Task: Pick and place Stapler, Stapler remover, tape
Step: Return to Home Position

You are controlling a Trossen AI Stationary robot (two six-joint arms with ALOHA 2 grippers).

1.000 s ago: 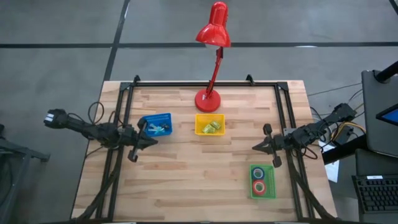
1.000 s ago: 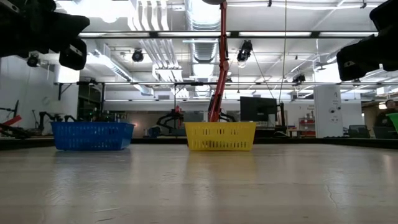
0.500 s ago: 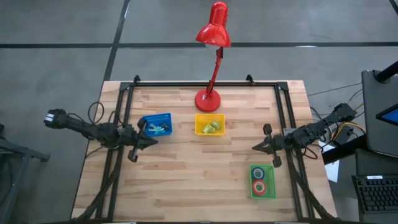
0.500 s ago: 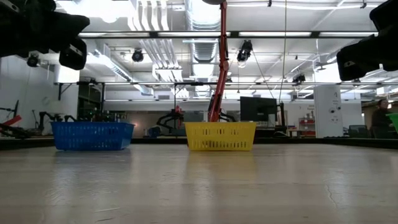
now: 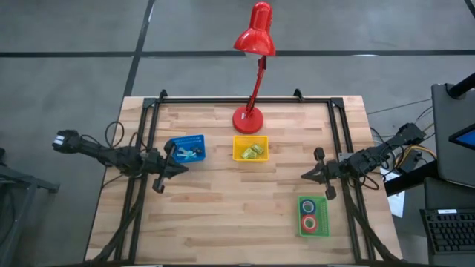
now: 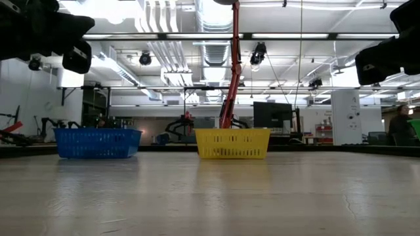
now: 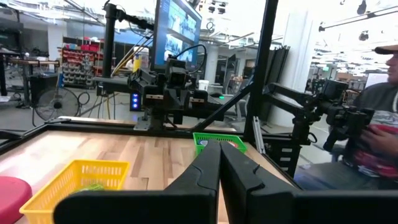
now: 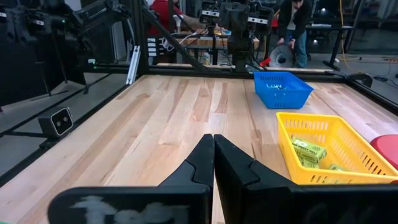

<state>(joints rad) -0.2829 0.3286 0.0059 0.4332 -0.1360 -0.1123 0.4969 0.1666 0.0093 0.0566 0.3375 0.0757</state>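
Nearest first: down at the near right of the table (image 5: pixel 237 200) sits the green bin (image 5: pixel 312 197), and the tape (image 5: pixel 309 220) is in it. I make out a red ring and a blue one, though I can't count every roll from above. Not one roll lies on the wood around it.

Moving up to mid-table, the right gripper (image 8: pixel 213 140) hangs over the right side, between the green bin and the yellow one. Its fingers are pressed flat together with nothing between them. Across from it the left gripper (image 7: pixel 219 149) hangs just near of the blue bin's corner, jaws equally tight and equally empty. Both point inward across the boards.

Farther back, the blue bin (image 5: pixel 185 138) holds some pale blue pieces, which I take for the staple removers (image 5: pixel 193 153). Just beside it, at the centre, the yellow bin (image 5: pixel 250 137) carries yellow-green staplers (image 8: pixel 309 149) lying on its floor. Behind them the red lamp (image 5: pixel 254 44) stands at the far edge, apart from both bins.

So the call from here is that the sorting looks finished. Every task item I can find is inside a bin and the open wood shows nothing loose. Neither arm is carrying anything. All that seems left is for the arms to settle at rest, and they look close to that already.
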